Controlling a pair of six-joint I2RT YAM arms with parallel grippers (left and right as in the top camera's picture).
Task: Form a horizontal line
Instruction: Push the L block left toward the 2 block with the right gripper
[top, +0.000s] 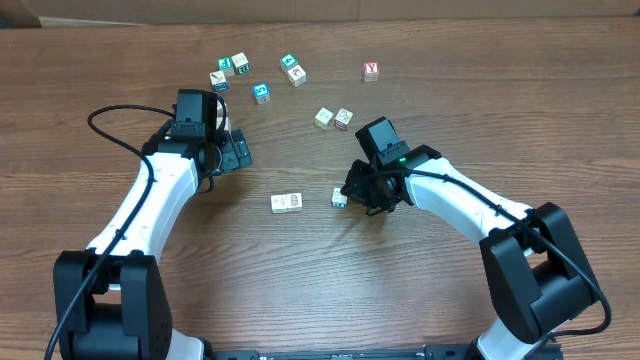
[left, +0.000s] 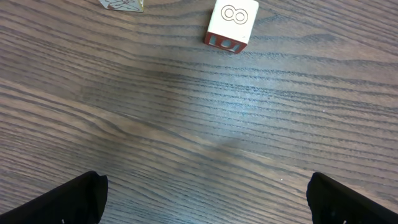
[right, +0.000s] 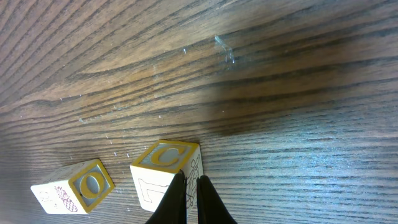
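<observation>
Right gripper (right: 190, 182) sits lowest in the right wrist view. Its fingers are pressed nearly together and pinch nothing, w/ tips at the near face of a small white wooden cube w/ a yellow-framed C on its side. Contact looks likely but I can't confirm it. Just beside that cube, not touching, lies a second white cube w/ a yellow-ringed O on its side.

Overhead: the horizontal line (top: 287, 203) is only a short white stub mid-table. It looks approx two cubes wide, exact count unclear. The C cube lies to its right w/ bare brown wood-grain table (top: 450, 60) between them. I take the O cube for the stub's near end.

Small white cube w/ a red Y (top: 371, 70) is well apart at the far edge, among the scattered teal and blue-faced cubes (top: 262, 92).

Left gripper (left: 205, 199) has fingers spread wide, nothing between them, and is parked left of the stub.

Step, my read: right arm is adding the C cube to the row, prob. by nudging w/ closed tips rather than lifting.

Next move needs:
- a push along the row's own axis until faces meet
- tips kept centred on the cube face so it doesn't yaw
- a stop at contact so the stub isn't shoved out of line
</observation>
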